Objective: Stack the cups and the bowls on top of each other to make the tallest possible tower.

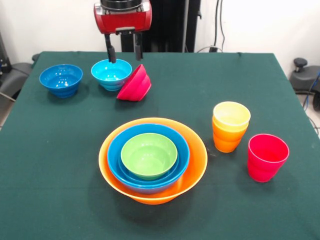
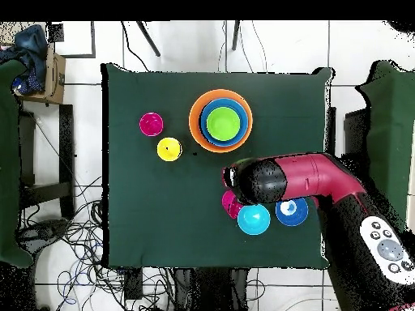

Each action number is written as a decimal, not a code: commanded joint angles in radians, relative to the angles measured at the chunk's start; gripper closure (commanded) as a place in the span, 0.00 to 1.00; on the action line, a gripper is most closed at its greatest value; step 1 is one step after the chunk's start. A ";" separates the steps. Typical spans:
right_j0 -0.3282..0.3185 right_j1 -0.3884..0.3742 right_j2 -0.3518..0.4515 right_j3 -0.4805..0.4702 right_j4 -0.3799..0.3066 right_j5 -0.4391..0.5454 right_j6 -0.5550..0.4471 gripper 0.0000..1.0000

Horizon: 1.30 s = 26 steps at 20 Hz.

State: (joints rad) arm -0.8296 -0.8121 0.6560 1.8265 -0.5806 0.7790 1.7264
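Observation:
The tower (image 1: 152, 160) stands near the table's front: a very large orange bowl holding blue bowls and a small green bowl (image 1: 149, 155); it also shows in the overhead view (image 2: 220, 121). My gripper (image 1: 124, 54) hangs open and empty at the far side, above a light-blue bowl (image 1: 111, 74). A red bowl (image 1: 135, 84) lies tipped on its side against the light-blue one. A dark-blue bowl (image 1: 61, 79) sits at the far left. A yellow cup nested in an orange cup (image 1: 230, 126) and a red cup (image 1: 267, 157) stand at the right.
The green cloth covers the table (image 1: 60, 165). The robot's pedestal stands behind the far edge. In the overhead view the arm (image 2: 308, 182) covers part of the red bowl (image 2: 230, 204).

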 commanded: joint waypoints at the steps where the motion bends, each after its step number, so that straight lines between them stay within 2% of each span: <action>1: 0.035 -0.005 0.039 0.098 -0.032 0.067 -0.170 0.00; 10: 0.038 -0.030 0.038 0.173 -0.072 0.018 -0.162 0.00; 26: 0.085 0.114 -0.041 0.101 -0.261 -0.077 -0.077 0.00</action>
State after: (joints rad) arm -0.7812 -0.7865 0.6538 1.9392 -0.7278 0.7786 1.7264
